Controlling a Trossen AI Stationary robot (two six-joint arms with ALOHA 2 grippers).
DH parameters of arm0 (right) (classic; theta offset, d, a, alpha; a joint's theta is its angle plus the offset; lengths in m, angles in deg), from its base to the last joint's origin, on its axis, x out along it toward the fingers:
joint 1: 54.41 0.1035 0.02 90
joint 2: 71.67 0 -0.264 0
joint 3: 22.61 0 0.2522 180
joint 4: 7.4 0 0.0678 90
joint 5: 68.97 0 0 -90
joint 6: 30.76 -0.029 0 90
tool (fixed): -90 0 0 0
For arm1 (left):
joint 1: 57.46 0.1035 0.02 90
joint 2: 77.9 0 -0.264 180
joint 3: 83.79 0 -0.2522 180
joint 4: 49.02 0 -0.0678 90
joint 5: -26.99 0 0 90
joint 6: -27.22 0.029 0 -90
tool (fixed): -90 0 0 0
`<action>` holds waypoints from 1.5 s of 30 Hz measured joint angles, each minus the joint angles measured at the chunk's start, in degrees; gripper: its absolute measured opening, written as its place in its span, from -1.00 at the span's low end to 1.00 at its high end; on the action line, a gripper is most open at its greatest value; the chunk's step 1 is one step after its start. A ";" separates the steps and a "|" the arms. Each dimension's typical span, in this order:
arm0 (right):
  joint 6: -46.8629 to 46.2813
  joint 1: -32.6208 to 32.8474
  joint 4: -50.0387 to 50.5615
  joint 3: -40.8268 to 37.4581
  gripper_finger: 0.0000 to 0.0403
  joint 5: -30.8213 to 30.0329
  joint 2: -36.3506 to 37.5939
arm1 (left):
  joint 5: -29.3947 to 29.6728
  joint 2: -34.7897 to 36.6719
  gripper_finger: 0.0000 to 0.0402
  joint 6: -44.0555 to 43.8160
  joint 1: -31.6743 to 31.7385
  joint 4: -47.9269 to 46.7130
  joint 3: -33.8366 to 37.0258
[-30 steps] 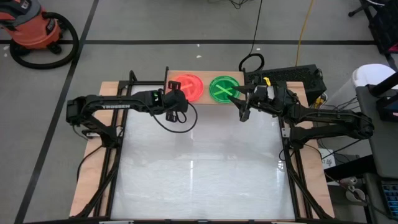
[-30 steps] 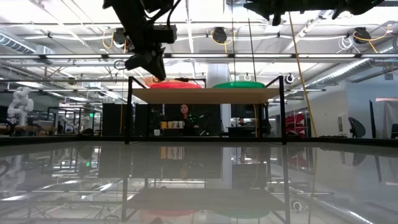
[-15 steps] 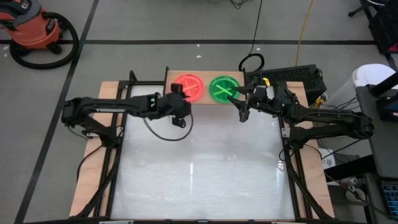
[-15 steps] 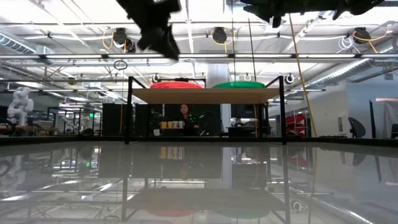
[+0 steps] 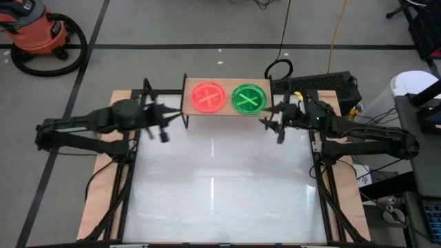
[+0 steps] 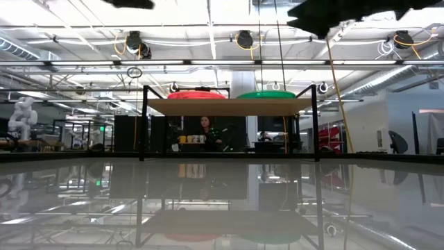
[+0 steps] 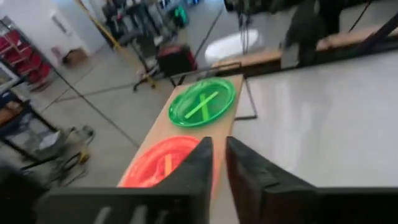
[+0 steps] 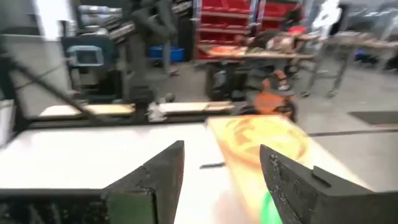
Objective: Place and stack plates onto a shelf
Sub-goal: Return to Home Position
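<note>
The shelf [image 5: 228, 84], a light-wood board on black legs, stands at the table's far edge; it also shows in the low view [image 6: 229, 106]. On it rest two plate stacks side by side: a red-pink one [image 5: 208, 96] on the left and a green one [image 5: 249, 98] on the right. Both also show in the low view, red-pink [image 6: 198, 94] and green [image 6: 267, 94]. My left gripper [image 5: 163, 131] hangs to the near left of the shelf, empty, its fingers [image 7: 219, 146] only a narrow gap apart. My right gripper [image 5: 278, 133] hangs just right of the shelf, open [image 8: 221, 155] and empty.
The white tabletop [image 5: 220, 179] spreads in front of the shelf. A black box [image 5: 324, 86] and a cable loop [image 5: 279, 69] lie at the far right. A red vacuum [image 5: 38, 34] stands on the floor. A person [image 6: 206, 128] sits beyond the shelf.
My left gripper has drawn back from the red-pink stack, going up and toward the table's left edge; the stack stays on the shelf. My right gripper has shifted a little toward the table's right edge.
</note>
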 joint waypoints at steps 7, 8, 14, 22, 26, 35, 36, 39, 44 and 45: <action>-1.29 1.61 -4.00 -13.49 -0.36 0.40 12.84 | -5.74 21.44 -0.97 -4.01 -0.40 8.81 15.48; -1.26 1.61 -6.68 -16.10 -0.43 -0.12 14.78 | -6.37 24.16 -0.97 -4.33 -0.39 10.02 17.36; 1.16 1.61 -19.70 -29.20 -0.92 -1.08 24.04 | -7.04 36.61 -0.96 -5.63 -0.36 12.82 28.10; 1.68 1.50 -20.25 -36.02 -0.99 -1.22 28.97 | -6.98 46.75 -0.96 -7.91 -0.36 12.99 39.23; 1.66 1.50 -19.79 -36.65 -0.99 -1.16 30.32 | -6.98 48.68 -0.96 -8.65 -0.36 13.66 42.40; 1.43 1.50 -9.45 -36.75 -1.00 -0.98 39.13 | -8.76 48.75 -0.96 -9.16 -0.36 13.91 44.59; 1.19 1.50 -8.05 -36.75 -1.00 -0.98 40.41 | -9.81 48.75 -0.96 -9.14 -0.36 13.82 44.59; 0.65 1.50 -4.65 -36.77 -1.00 -0.64 44.13 | -13.92 48.75 -0.96 -9.17 -0.36 14.74 44.89; 0.20 1.50 -0.76 -36.83 -1.00 0.45 45.81 | -22.65 48.78 -0.96 -10.43 -0.36 21.72 49.70; 0.20 1.50 0.49 -36.92 -1.00 0.44 45.49 | -23.13 48.78 -0.96 -10.29 -0.36 23.91 51.04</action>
